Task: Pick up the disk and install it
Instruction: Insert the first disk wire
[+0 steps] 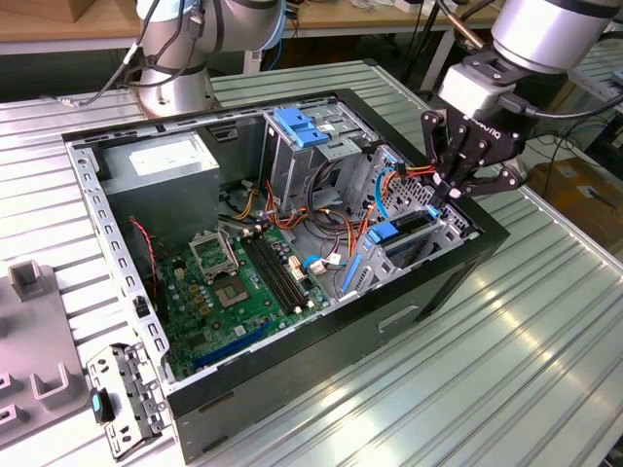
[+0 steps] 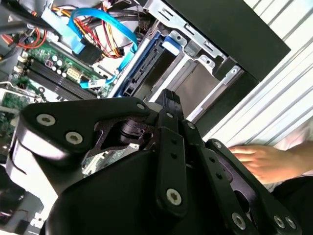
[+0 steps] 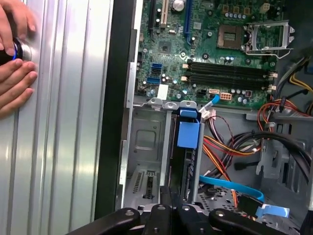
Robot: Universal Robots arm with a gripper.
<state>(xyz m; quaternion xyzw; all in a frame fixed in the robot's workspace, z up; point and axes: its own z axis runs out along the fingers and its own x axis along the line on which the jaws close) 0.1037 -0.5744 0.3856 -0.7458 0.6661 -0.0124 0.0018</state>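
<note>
While its black fingers are drawn together with no gap showing between them, the gripper sits at the end of the disk that faces away from the motherboard. Whether the tips press on the disk or only touch it cannot be told. The disk, a dark slab in a bright blue carrier, stands on edge inside a slot of the metal drive cage, its blue pull tab at the motherboard end. The cage fills the corner of the open computer case at the exterior view's right, and the gripper reaches down into it from above. A blue ribbon cable and bundles of orange and yellow wires loop just beside the cage. Farther along the case are a grey power supply and a pale-blue latch plate. The case lies on a grooved metal table, where a person's hand rests near the case's black wall.
</note>
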